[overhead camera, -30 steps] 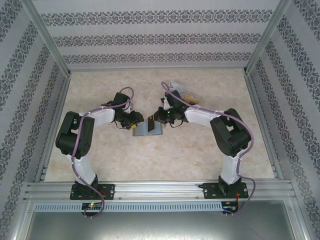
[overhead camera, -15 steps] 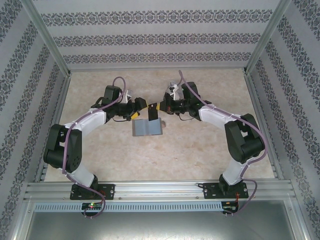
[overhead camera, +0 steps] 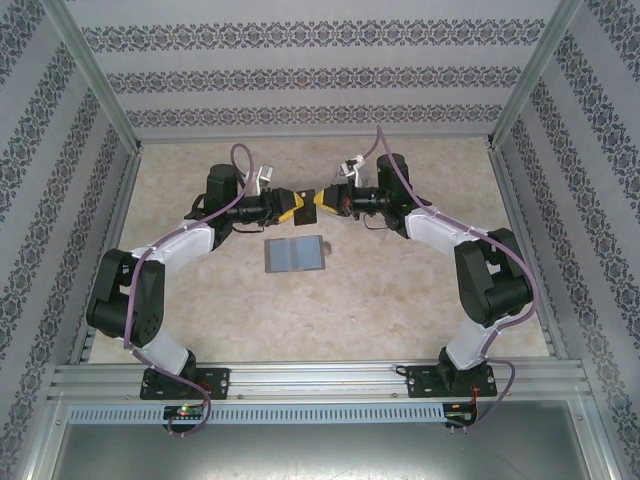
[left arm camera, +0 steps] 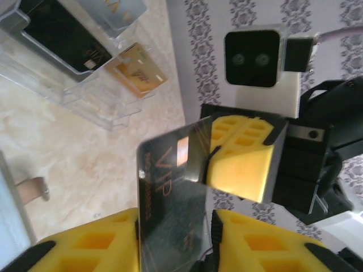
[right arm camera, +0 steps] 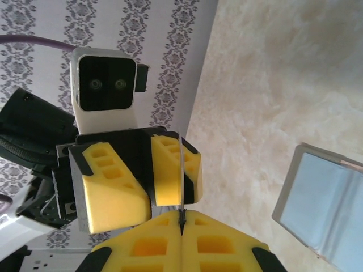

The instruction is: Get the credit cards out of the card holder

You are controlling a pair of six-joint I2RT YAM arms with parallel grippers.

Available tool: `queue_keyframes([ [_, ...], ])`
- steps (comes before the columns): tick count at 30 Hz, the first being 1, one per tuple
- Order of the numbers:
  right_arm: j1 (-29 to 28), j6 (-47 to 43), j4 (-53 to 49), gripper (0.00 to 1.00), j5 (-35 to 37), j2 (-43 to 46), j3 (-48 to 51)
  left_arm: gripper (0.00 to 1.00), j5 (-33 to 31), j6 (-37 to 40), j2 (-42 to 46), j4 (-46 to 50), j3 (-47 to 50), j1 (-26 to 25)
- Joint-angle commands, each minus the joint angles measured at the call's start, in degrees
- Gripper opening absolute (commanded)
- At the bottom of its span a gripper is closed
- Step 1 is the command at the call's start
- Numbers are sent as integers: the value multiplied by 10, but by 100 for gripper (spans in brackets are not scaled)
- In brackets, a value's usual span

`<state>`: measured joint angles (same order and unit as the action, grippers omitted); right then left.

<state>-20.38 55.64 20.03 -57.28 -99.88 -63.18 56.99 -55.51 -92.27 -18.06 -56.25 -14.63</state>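
The card holder [overhead camera: 296,255] lies open on the table [overhead camera: 400,300]. Just far of it, in the air, the right jaws clamp a dark card [left arm camera: 170,198]. The left jaws straddle it, grip unclear. Released too soon, it could fall.

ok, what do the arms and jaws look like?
Left arm and right arm: black joints, white link shells, purple cable along each. Jaws: blocky yellow, square recesses, black trim. White box camera with black face on each wrist.
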Motion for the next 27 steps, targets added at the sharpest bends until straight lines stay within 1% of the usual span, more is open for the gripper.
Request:
queue_keyframes([
  [1,5,35,54,0,-26,14,0,21,9,-36,-4,-71,-3,-4],
  [4,5,44,57,1,-28,11,-1,7,4,-63,-9,-108,8,-4],
  [5,4,47,58,5,-30,9,-2,4,1,-70,-9,-117,10,-4],
  [8,-2,63,64,16,-33,1,-4,0,-11,-85,-7,-133,14,-4],
  [11,-9,76,74,22,-34,-7,-8,0,-28,-111,-3,-152,21,-4],
  [14,-16,80,76,22,-33,-17,-17,0,-42,-126,-5,-159,26,-4],
  [17,-21,80,75,20,-34,-25,-27,0,-47,-136,-10,-164,32,-2],
  [18,-22,79,72,18,-33,-27,-30,0,-46,-142,-12,-173,36,-3],
  [19,-22,78,70,14,-32,-31,-33,0,-48,-146,-12,-175,38,-2],
  [21,-22,65,58,6,-27,-33,-39,7,-55,-141,-10,-160,42,2],
  [22,-22,52,46,1,-23,-32,-42,14,-63,-133,-8,-140,45,5],
  [24,-22,6,-4,0,-6,-29,-51,35,-86,-123,2,-99,53,14],
  [26,-25,-79,-113,0,40,-24,-72,51,-107,-118,11,-69,69,27],
  [27,-26,-114,-153,0,64,-23,-81,57,-117,-113,16,-55,77,34],
])
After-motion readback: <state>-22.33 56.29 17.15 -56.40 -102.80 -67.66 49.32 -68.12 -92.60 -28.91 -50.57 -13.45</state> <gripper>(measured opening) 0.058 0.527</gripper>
